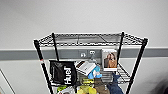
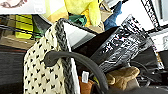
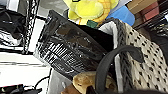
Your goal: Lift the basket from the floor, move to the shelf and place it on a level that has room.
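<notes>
The shelf stands straight ahead in the head view, a black wire rack against a pale wall. Its top level is a bare wire grid. The basket shows very close in the left wrist view, cream woven with a dark braided rim, and one black loop handle arcs toward the camera. The right wrist view has the basket's other end and its second loop handle. Inside lie a glossy black package and a tan soft thing.
The tier below the top is crowded: a black bag, a white box, a photo card and blue items. A yellow plush toy sits on the rack just beyond the basket. A grey band runs along the wall.
</notes>
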{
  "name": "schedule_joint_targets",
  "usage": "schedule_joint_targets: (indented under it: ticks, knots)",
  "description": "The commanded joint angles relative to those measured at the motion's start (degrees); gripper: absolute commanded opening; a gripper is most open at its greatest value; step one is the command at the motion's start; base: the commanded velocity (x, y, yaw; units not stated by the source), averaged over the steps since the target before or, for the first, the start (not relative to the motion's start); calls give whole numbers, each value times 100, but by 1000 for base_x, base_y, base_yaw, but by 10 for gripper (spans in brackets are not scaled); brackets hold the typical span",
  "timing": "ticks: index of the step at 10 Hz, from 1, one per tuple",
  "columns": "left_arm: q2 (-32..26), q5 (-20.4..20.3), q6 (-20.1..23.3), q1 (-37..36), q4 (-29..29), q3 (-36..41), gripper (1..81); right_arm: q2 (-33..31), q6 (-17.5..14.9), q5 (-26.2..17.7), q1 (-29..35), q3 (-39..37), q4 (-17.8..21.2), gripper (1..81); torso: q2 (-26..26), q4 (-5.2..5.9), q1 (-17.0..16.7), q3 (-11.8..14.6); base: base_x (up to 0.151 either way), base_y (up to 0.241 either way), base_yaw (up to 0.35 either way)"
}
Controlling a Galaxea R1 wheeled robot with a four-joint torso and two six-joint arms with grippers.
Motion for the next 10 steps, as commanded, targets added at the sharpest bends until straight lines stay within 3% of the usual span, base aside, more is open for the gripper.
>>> schedule_joint_targets:
  ticks: [1,10]
  knots:
    - [-101,197,45,-626,-90,341,10,-74,38,-109,677,457,121,10,2,0,0,0,69,0,0]
    - [-268,188,62,-556,-46,622,10,-249,29,67,519,791,121,10,2,0,-2,0,7,0,0]
